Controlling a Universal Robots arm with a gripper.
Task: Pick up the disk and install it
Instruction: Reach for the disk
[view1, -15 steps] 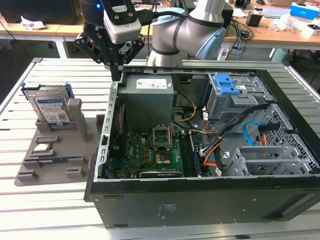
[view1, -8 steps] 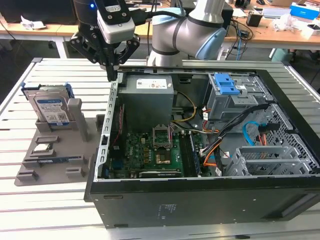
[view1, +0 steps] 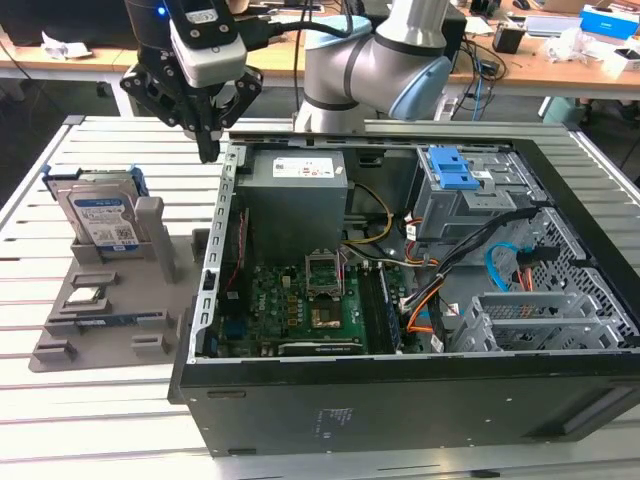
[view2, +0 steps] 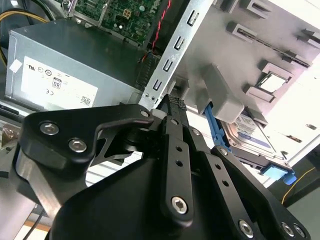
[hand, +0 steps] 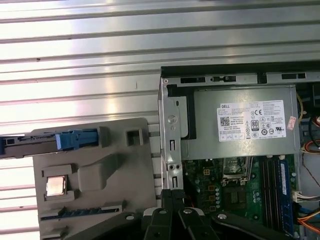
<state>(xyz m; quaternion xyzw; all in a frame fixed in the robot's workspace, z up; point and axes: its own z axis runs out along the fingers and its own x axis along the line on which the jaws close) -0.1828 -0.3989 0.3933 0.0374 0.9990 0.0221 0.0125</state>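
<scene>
The disk (view1: 100, 215) is a silver hard drive with a white-and-blue label and blue rails. It stands on edge in a slot of the grey holder (view1: 150, 300) on the exterior view's left. It also appears in the second wrist view as the disk (view2: 252, 132), and edge-on in the first wrist view as the disk (hand: 65, 140). My gripper (view1: 208, 150) hangs above the rear corner of the open computer case (view1: 400, 400), to the exterior view's right of the disk and apart from it. Its black fingers (view2: 172, 107) are pressed together, shut on nothing, as the gripper (hand: 172, 194) shows.
The grey holder also carries a small square chip (view1: 86, 296) and a memory stick (view1: 110, 320). Inside the case are a grey power supply (view1: 297, 185), a motherboard (view1: 300, 300), a blue-latched drive bay (view1: 455, 170) and loose cables (view1: 470, 260). Everything rests on a slatted metal table (view1: 60, 420).
</scene>
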